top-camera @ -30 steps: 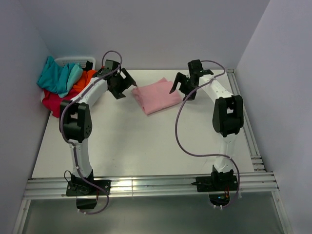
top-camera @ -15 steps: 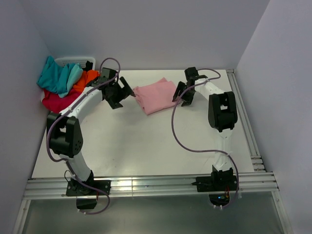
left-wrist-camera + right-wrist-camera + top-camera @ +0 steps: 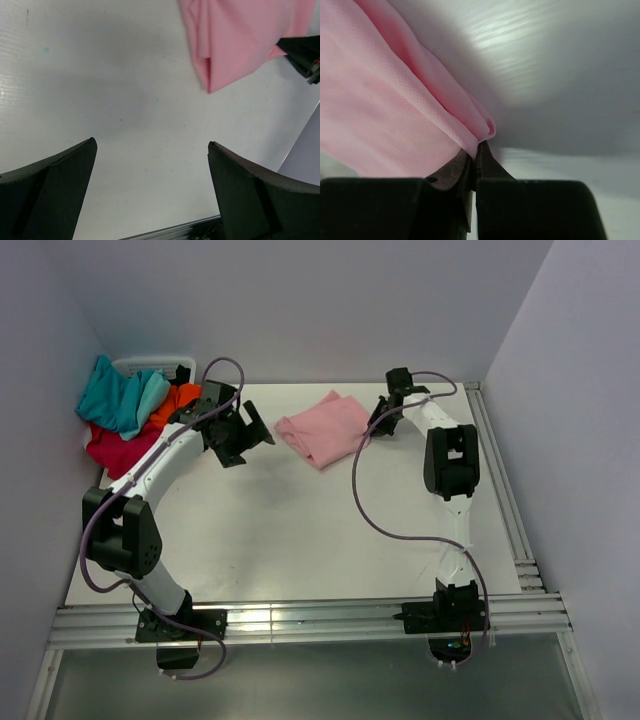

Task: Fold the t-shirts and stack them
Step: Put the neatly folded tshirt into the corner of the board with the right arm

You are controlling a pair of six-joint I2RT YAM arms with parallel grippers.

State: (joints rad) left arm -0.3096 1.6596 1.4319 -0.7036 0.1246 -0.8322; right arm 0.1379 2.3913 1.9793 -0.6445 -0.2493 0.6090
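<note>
Right wrist view shows the right gripper point(image 3: 476, 150) clenched on the folded edge of the pink t-shirt point(image 3: 395, 100), which lies near the table's point(image 3: 300, 530) far edge. The left gripper point(image 3: 151, 145) hangs released nearby. The shirt looks light, soft and floppy, so pinching its layered edges should hold best.

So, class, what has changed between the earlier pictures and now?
The right gripper dropped to the right edge of the pink t-shirt and shut on it; the shirt shifted slightly. The left gripper drew a little left, open throughout, holding nothing. The heap of teal, orange and red t-shirts stayed put.
</note>
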